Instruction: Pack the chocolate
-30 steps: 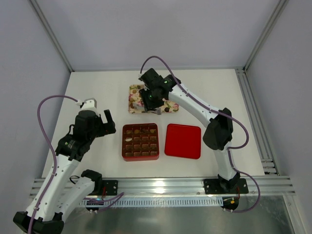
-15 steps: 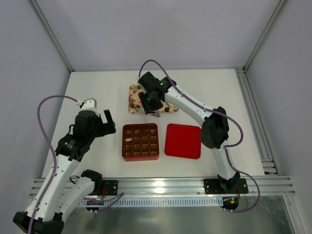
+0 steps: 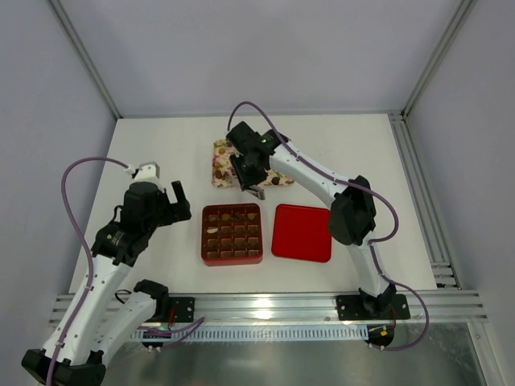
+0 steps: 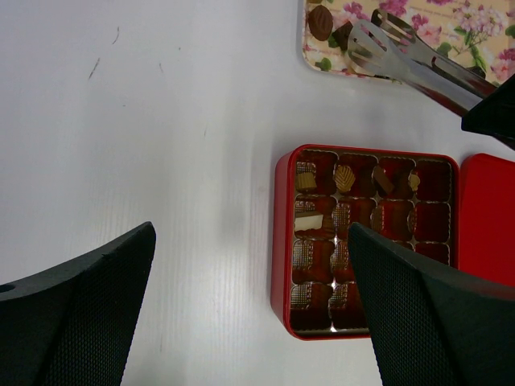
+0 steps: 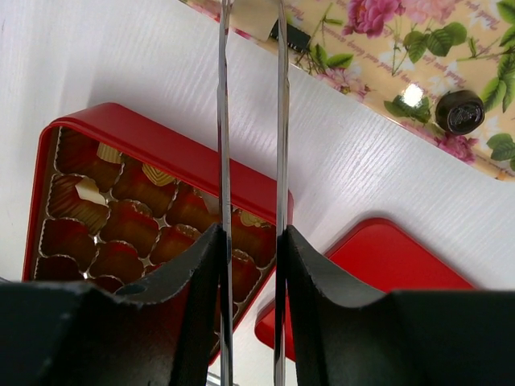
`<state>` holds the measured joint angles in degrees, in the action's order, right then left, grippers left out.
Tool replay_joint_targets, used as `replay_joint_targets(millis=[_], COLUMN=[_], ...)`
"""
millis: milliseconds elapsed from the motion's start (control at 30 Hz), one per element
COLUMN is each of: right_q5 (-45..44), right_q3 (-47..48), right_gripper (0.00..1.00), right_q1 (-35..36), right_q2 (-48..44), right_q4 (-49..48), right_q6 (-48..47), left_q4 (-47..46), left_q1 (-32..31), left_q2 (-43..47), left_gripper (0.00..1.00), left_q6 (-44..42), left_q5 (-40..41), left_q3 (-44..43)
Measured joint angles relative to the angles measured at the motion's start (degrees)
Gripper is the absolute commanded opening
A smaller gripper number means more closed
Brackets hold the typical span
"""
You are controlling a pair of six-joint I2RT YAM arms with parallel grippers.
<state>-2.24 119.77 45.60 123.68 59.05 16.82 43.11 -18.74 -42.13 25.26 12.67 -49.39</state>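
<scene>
The right gripper [image 5: 249,235] is clamping a pair of metal tongs [image 4: 410,63]. Its two fingers are drawn in to a narrow gap, and each is pressing against one arm of the tongs. The tongs are reaching out over the near left corner of the flowered tray [image 5: 378,48]. Their tips are lying right beside a small dark one of the chocolate pieces [image 4: 342,36]; whether they are pinching it cannot be told. A round brown piece is sitting just beyond it on the tray, and another dark round one is lying farther along the tray, well apart from the tongs.

The red box [image 4: 280,233] is sitting on the table [image 4: 161,121] between the tray and the arm bases, with its lid [image 3: 302,233] lying just beside it on the right. A few tan, brown and whitish pieces are resting in the compartments of its back rows.

The left gripper [image 4: 251,233] is hanging over the table to the left of the box, its fingers spread wide, holding and touching nothing.
</scene>
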Motion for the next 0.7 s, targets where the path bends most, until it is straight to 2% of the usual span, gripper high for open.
replay_joint_targets(millis=[100,700], right_q5=[-0.15,-1.75], right_q3=[-0.92,-2.89], right_gripper=[0.43,0.44], right_q1=[0.02,0.07], right_q2=[0.00,-1.75], right_q4=[-0.11,-0.09], right_q6=[0.02,-0.04], left_q4=[0.00,0.00], left_q1=[0.02,0.00], left_q2=[0.00,0.00], left_gripper=[1.00,1.00], left_q6=[0.00,0.02], left_q5=[0.00,-0.02], left_q3=[0.00,0.00])
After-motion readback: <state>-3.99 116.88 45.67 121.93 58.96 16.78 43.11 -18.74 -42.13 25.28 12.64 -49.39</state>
